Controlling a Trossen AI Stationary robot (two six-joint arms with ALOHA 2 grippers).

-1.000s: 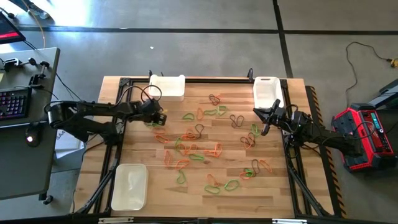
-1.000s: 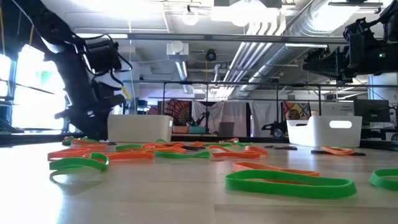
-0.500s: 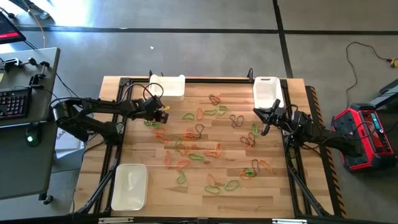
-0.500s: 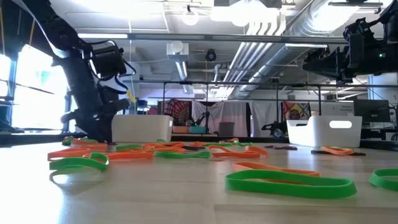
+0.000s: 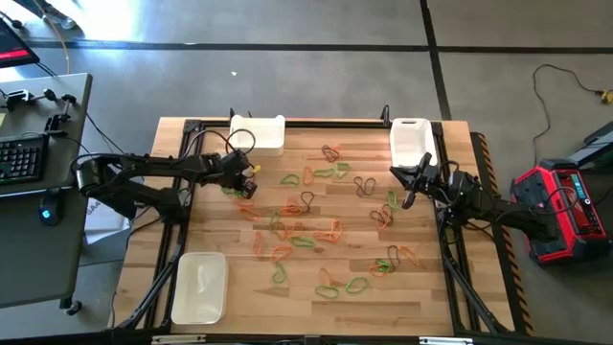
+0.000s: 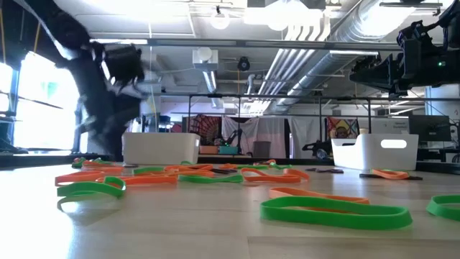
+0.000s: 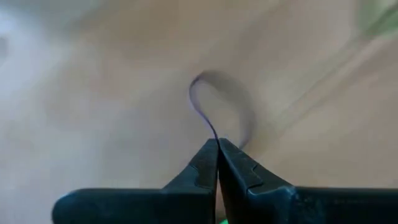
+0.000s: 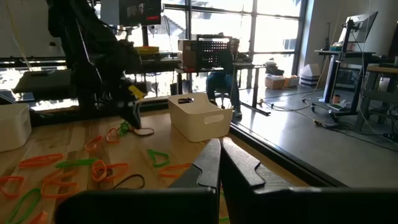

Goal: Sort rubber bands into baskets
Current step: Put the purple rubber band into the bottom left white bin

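Green, orange and dark rubber bands (image 5: 311, 225) lie scattered over the middle of the wooden table. Three white baskets stand on it: one at the far left (image 5: 257, 132), one at the far right (image 5: 410, 142) and one at the near left (image 5: 198, 286). My left gripper (image 5: 245, 186) is just in front of the far-left basket, slanting down, and is shut on a dark rubber band (image 7: 214, 106). My right gripper (image 5: 410, 192) hangs level above the table's right side, shut and empty. My left gripper pinches one spot of the dark band's loop (image 7: 212, 133) between its two fingertips, coming from above on a slant. The rest of the thin loop stands out slack beyond the tips (image 8: 143, 131). Whether its free end still touches the table I cannot tell.
A large green band (image 6: 334, 210) and orange bands (image 6: 108, 176) lie near the table's front edge. Black frame rails run along the table's sides (image 5: 450, 259). A desk with a keyboard (image 5: 24, 158) stands left of the table, and a red device (image 5: 565, 201) to its right.
My left gripper has risen a little from the table in front of the far-left basket, and its wrist has rolled; the arm is blurred in the low view. My right arm has kept still.
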